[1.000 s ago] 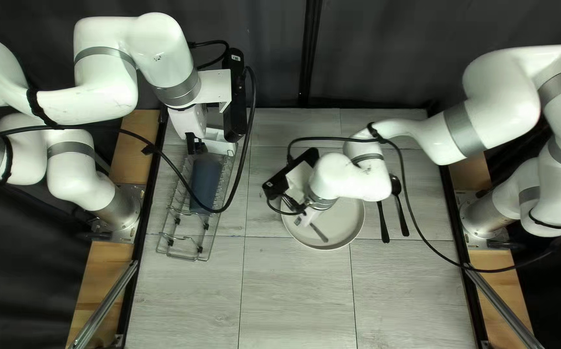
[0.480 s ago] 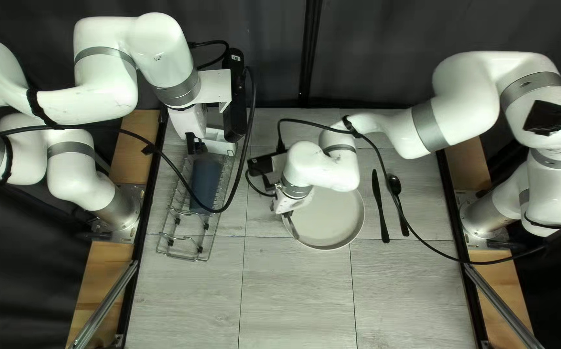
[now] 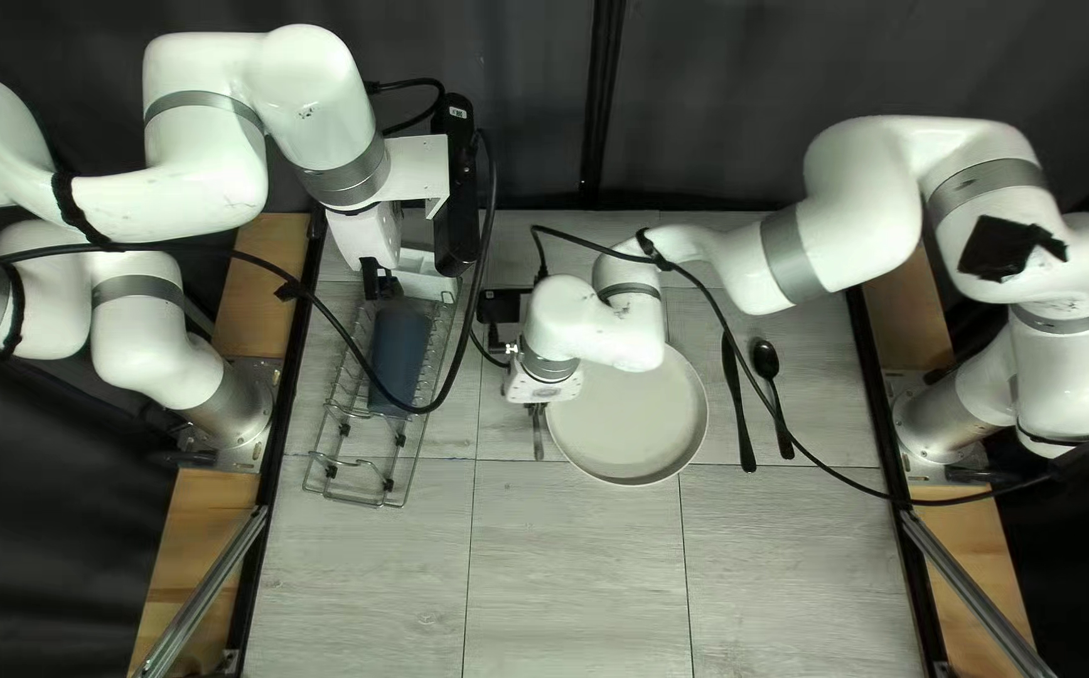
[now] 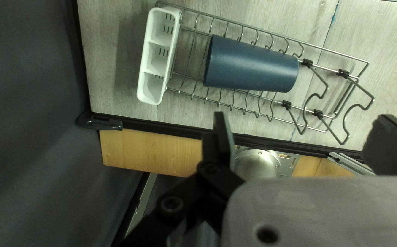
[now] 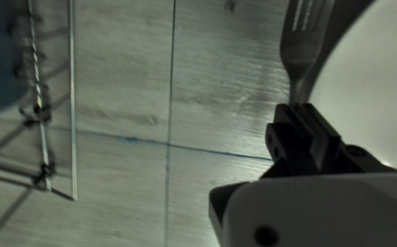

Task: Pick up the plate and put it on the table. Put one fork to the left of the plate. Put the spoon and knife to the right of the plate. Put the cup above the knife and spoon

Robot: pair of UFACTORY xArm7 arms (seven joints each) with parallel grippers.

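Rack (image 4: 367, 62) lies along the surface's (image 3: 569, 565) left edge, caddy (image 4: 174, 45) at its far end. Plate (image 3: 630, 421) flat near mid-surface, nearer the far edge than the near one. Looks rigid, maybe breakable; pinch by rim if it needs shifting, but placement seems fine.

Cup (image 4: 253, 64) in rack, seems laid on its side, wide end to caddy. Probably light, stiff, smooth-walled; could roll or slip. Best hold: across the middle of the body, moderate squeeze. Left gripper (image 4: 303, 118) is released, fingers well apart, holding nothing, so likely free for the cup. Cup would need turning upright, then setting above the knife and spoon, toward the surface's far edge.

Knife (image 3: 746, 440) and spoon (image 3: 765, 362) side by side between plate and surface's right edge, handles to the near edge. Both thin, stiff, likely light; any nudge would go on the handles.

Fork (image 5: 301, 50) just left of plate, tines to the far edge, grasped just below the head by right gripper (image 5: 301, 107). Metal, stiff, light, likely slick: may swivel if let go high. Can't tell if it touches the surface. Lower flat, then let go, minding the rim.
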